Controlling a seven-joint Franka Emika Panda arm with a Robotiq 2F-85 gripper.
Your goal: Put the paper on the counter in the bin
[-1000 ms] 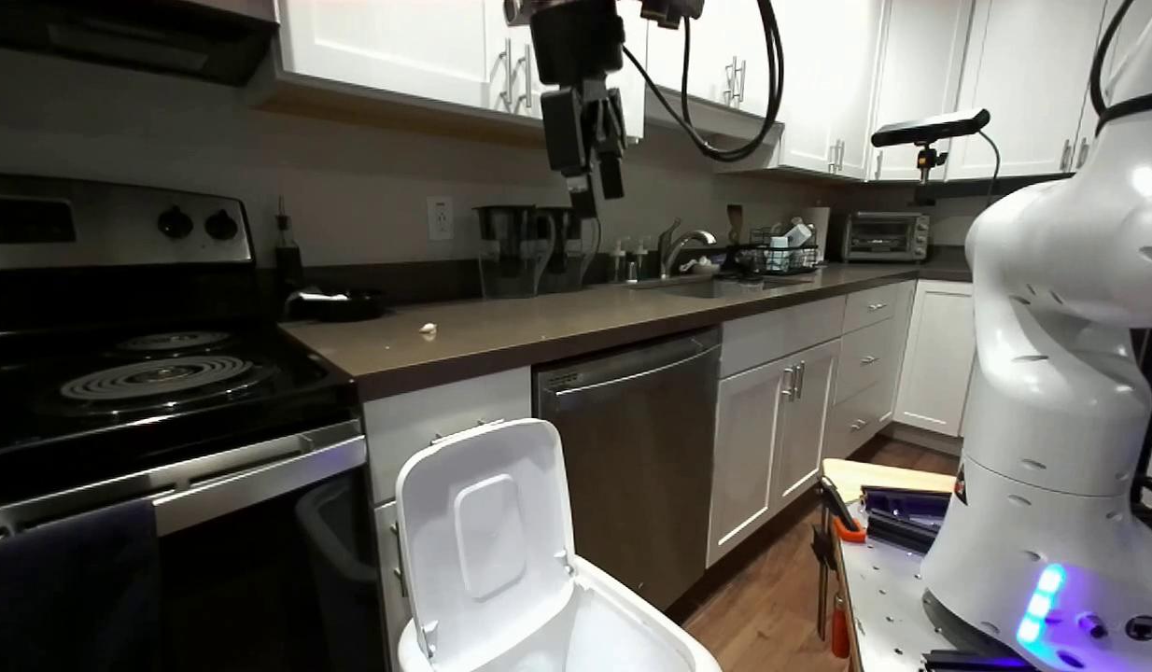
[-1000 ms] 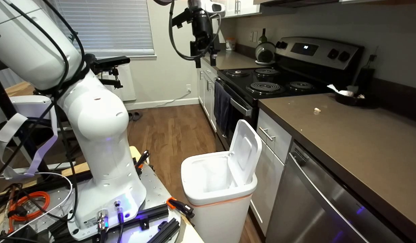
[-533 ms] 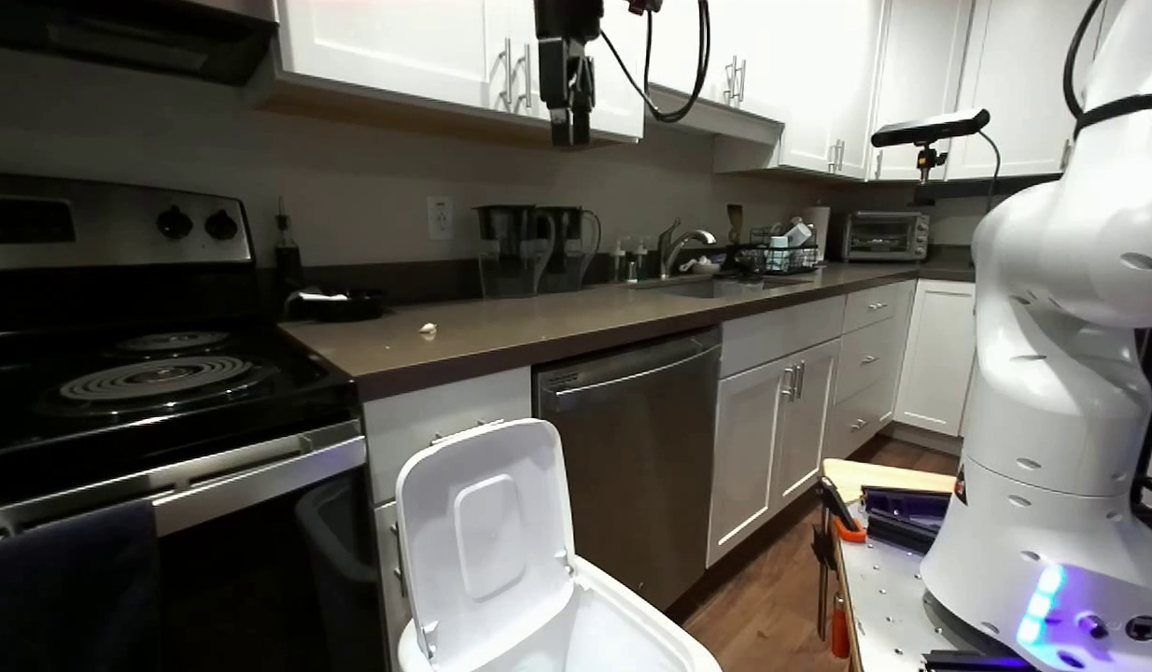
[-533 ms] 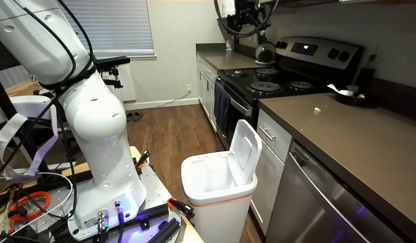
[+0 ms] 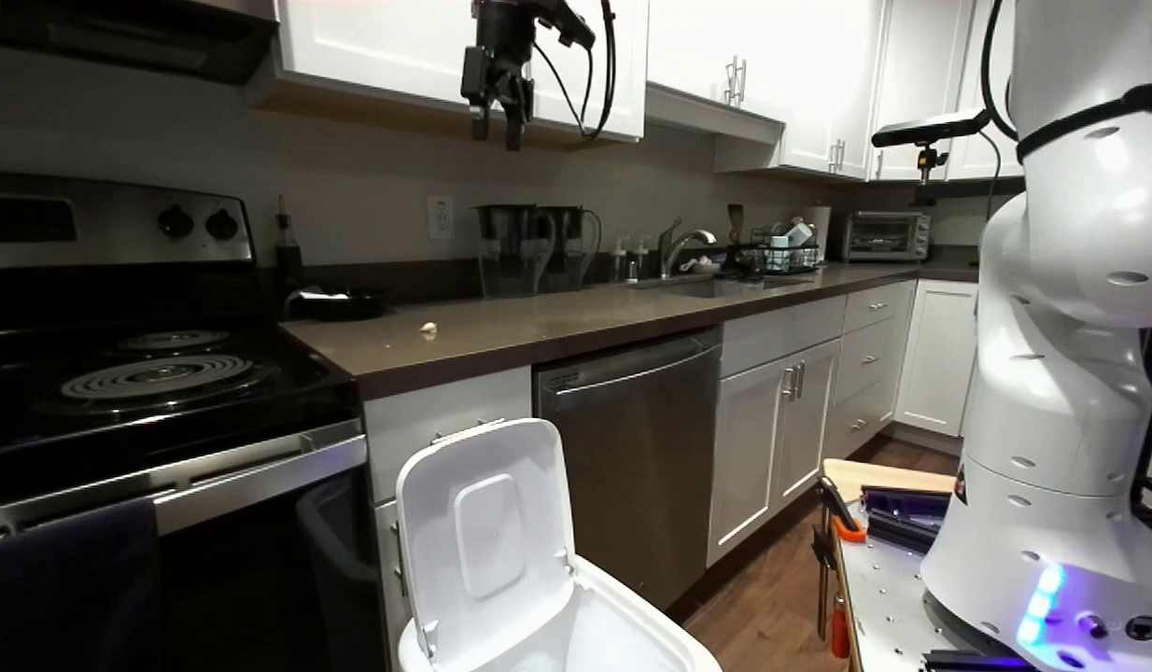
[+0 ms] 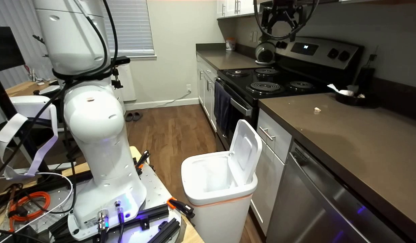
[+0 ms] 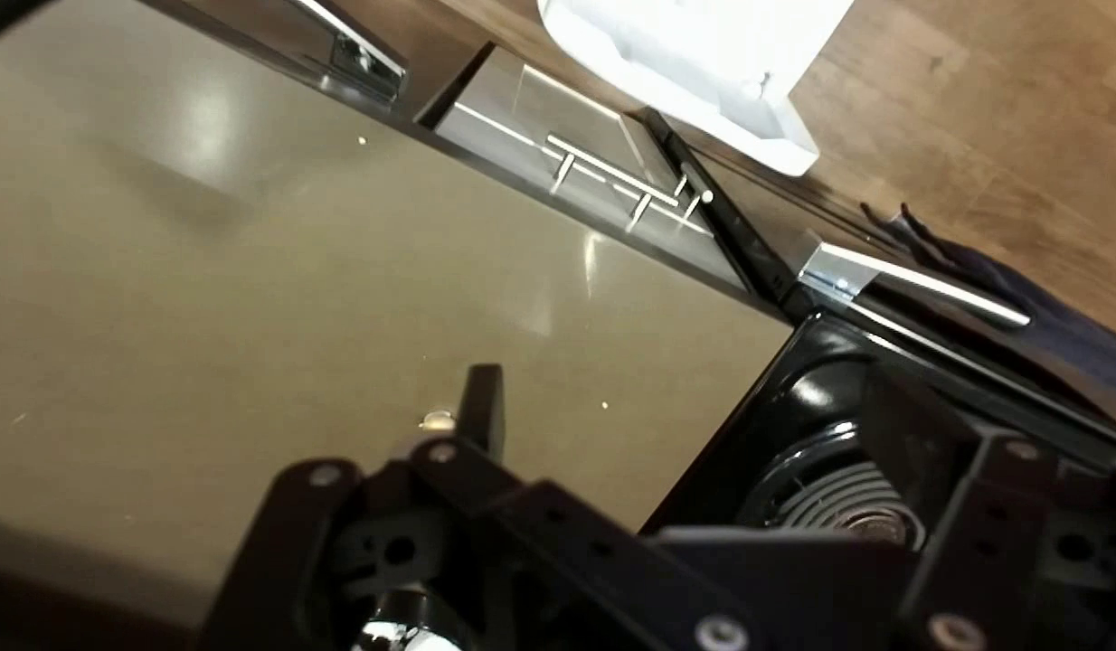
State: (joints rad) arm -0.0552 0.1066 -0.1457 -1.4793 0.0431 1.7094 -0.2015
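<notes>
Wrist view: paper [image 7: 437, 419], a small whitish scrap, lies on the counter [image 7: 250, 316], seen just beside one finger of the gripper [image 7: 689, 393]. Both exterior views agree on its position: near the counter end that adjoins the black stove [image 6: 282, 79]. The gripper's fingers stand spread wide, suspended well above the counter and apart from the paper. A dark dish [image 6: 348, 101] sits farther back, contents indistinct. The bin [image 6: 221, 217] stands before a white drawer front [image 6: 276, 131], its lid [image 6: 245, 152] raised. Two pitchers [image 5: 509, 252] stand at the counter's back edge.
</notes>
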